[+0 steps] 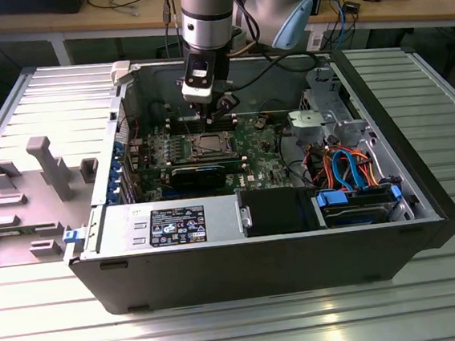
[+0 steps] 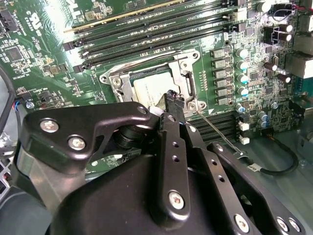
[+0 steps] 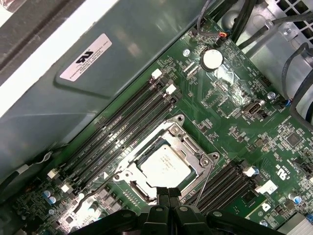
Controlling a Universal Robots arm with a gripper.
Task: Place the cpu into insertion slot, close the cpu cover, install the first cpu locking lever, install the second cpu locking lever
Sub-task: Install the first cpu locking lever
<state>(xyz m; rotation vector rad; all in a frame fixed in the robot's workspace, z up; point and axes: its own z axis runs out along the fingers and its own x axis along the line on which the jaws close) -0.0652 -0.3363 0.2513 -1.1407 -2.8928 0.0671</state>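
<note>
While memory slots flank it, gripper overhangs cpu.

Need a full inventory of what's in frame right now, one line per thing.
Silver-grey square cpu: one, seated in the insertion slot.
Metal-rimmed square insertion slot: one, mid motherboard.
Thin silvery cpu cover: one, down around the cpu.
Thin wire locking levers: two, silver, one along a side of the slot, one raised away from its corner.
Green motherboard: one, on the case floor.
Long black memory slots: two banks, flanking the slot.
Round silver coin battery: one, on the board.
Open grey computer case: one, on the ribbed metal table.
Blue and orange cables: a bundle, exterior view's right.
Grey plastic fixture: one, exterior view's left.
Black gripper: one, fingers shut, directly above the slot's edge.
</note>
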